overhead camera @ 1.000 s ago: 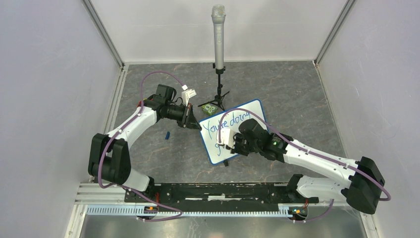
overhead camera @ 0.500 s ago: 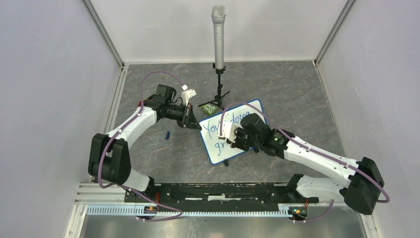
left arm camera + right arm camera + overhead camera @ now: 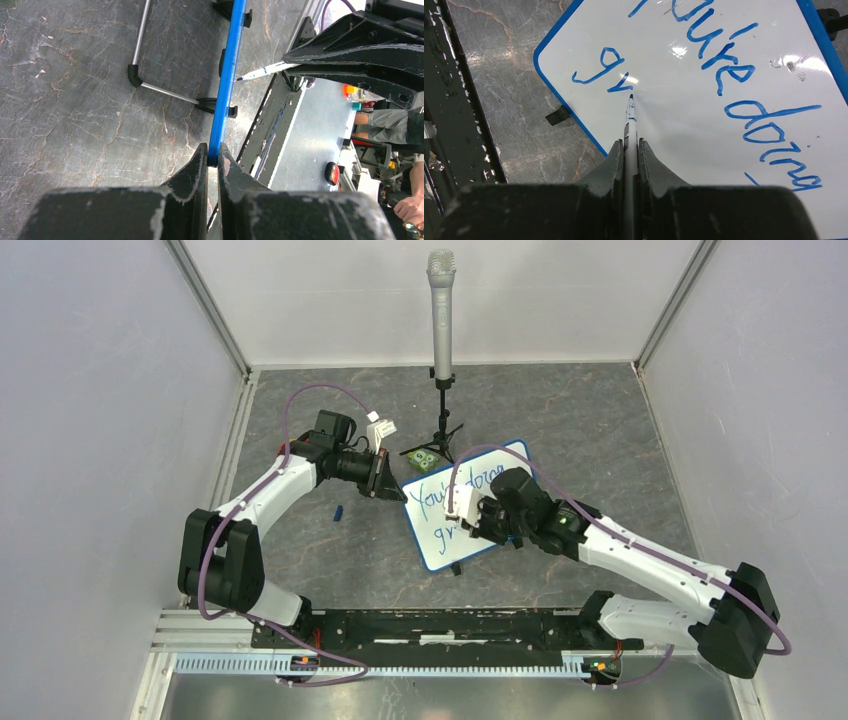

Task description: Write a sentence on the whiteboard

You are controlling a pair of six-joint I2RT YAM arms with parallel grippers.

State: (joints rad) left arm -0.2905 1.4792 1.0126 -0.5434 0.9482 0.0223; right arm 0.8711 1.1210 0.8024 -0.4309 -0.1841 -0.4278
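The whiteboard (image 3: 436, 540) lies tilted at the table's middle; it also shows in the right wrist view (image 3: 704, 130) and edge-on as a blue strip in the left wrist view (image 3: 227, 75). The sentence (image 3: 744, 85) in blue reads "You're doing" with "gr" (image 3: 601, 72) on a second line. My left gripper (image 3: 213, 154) is shut on the whiteboard's blue edge at its upper left corner (image 3: 392, 488). My right gripper (image 3: 630, 145) is shut on a white marker (image 3: 630, 120), its tip touching the board just right of the "r". The marker also shows in the left wrist view (image 3: 260, 72).
A microphone (image 3: 441, 310) stands on a small tripod behind the board. A green object (image 3: 424, 458) lies by the board's top corner. A small blue cap (image 3: 338, 511) lies on the table left of the board. White walls close in left, right and back.
My right gripper moved the marker up and right along the second line; "g" has grown to "gr". The left arm and board have not moved.
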